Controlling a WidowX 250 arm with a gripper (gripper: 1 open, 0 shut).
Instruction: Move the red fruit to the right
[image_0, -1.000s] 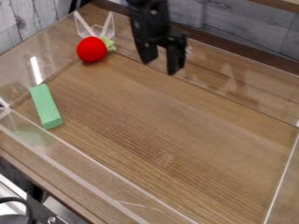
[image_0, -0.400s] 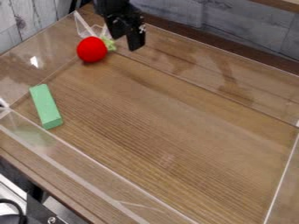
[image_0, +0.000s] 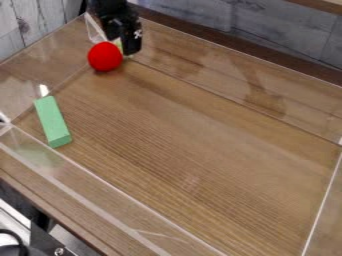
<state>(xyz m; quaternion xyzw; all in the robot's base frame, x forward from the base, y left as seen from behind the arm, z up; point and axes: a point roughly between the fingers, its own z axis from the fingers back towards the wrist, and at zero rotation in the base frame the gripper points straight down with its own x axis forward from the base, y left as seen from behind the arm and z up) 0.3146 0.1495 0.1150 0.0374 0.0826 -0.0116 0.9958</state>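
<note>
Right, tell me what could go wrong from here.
The black tool hangs right by the red round fruit, so a slight misjudgement could nudge it and, being ball-like, it might roll. The fruit's pale green leafy stem sits at the tool's side and may spoil the grip.

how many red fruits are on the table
1. The red fruit is near the far left of the table, just in front of the gripper. No other is hidden behind the gripper.
</note>
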